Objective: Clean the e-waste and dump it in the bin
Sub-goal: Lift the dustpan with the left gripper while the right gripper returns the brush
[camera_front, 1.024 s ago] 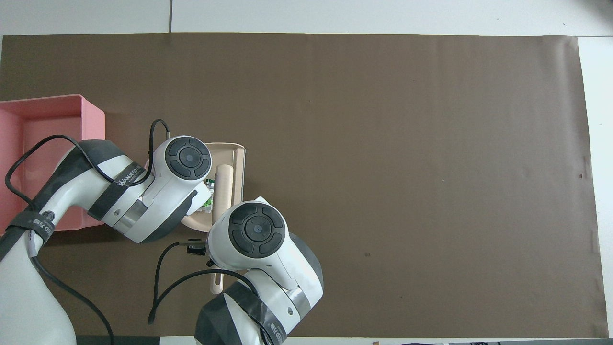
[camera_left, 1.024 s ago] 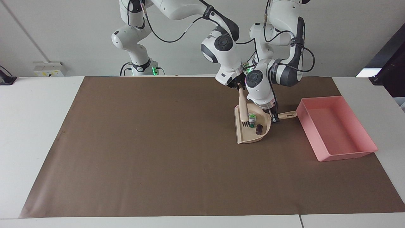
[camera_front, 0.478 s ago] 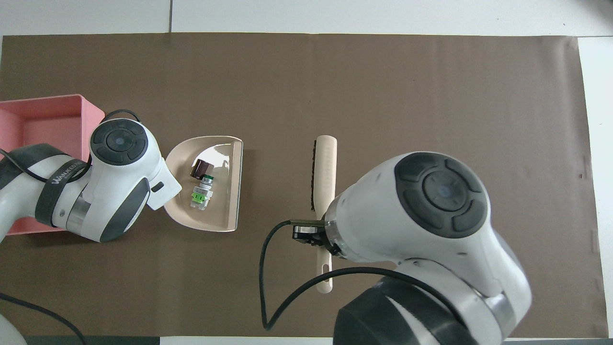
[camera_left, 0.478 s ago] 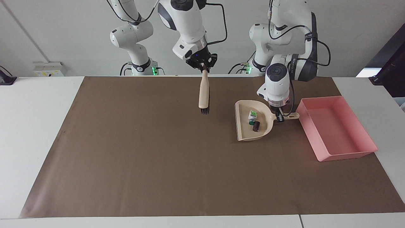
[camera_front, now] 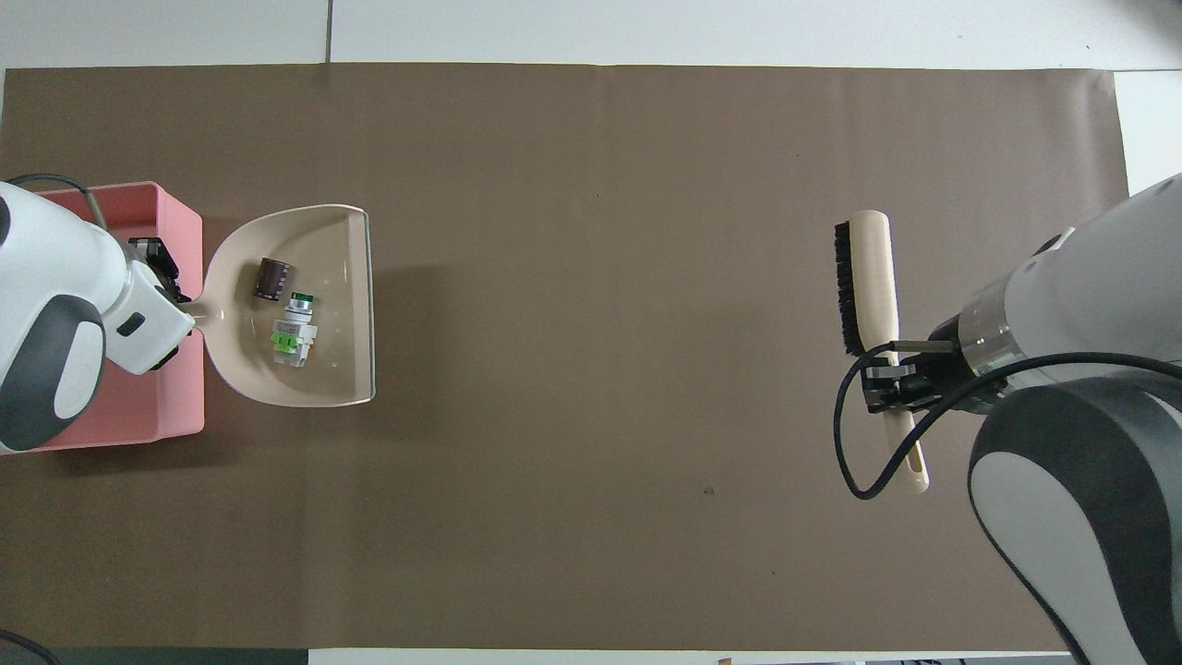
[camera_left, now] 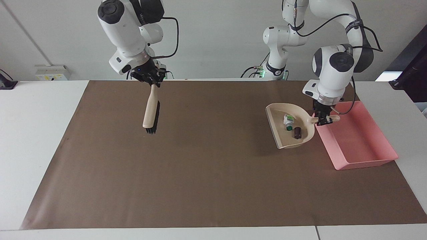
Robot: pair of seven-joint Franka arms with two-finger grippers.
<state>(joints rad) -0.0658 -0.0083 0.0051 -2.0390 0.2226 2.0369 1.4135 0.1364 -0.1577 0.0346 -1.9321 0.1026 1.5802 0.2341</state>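
Half the bin (camera_front: 180,231) under left arm

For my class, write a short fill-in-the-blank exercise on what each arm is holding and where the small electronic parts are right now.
1. The left gripper holds the dustpan by its ____.
2. The e-waste lies inside the ____.
3. The right gripper holds a ____ by its handle, bristles facing sideways.
4. The pink bin holds ____ of the e-waste so far.

Missing words: handle; dustpan; brush; none
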